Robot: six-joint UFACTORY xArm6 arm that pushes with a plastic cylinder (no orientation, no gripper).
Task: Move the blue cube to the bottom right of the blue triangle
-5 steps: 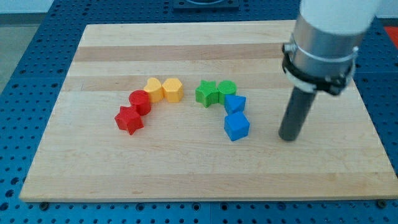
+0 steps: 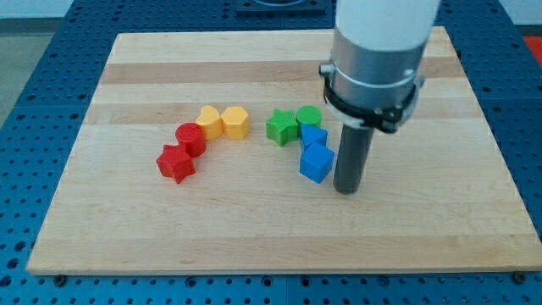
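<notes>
My tip (image 2: 346,190), a bare rod with nothing to open or close, stands touching or just right of the blue cube (image 2: 316,163), which sits near-side against the blue triangle (image 2: 314,138). Pushing left from here would likely carry the cube left of the triangle. The rod hides the contact.

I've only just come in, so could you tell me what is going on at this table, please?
My tip rests on the wooden board, just to the view's right of the blue cube, close enough that contact can't be ruled out. The cube sits directly below the blue triangle, touching it, not yet to its bottom right. The green, yellow and red blocks lie untouched to the view's left.
</notes>
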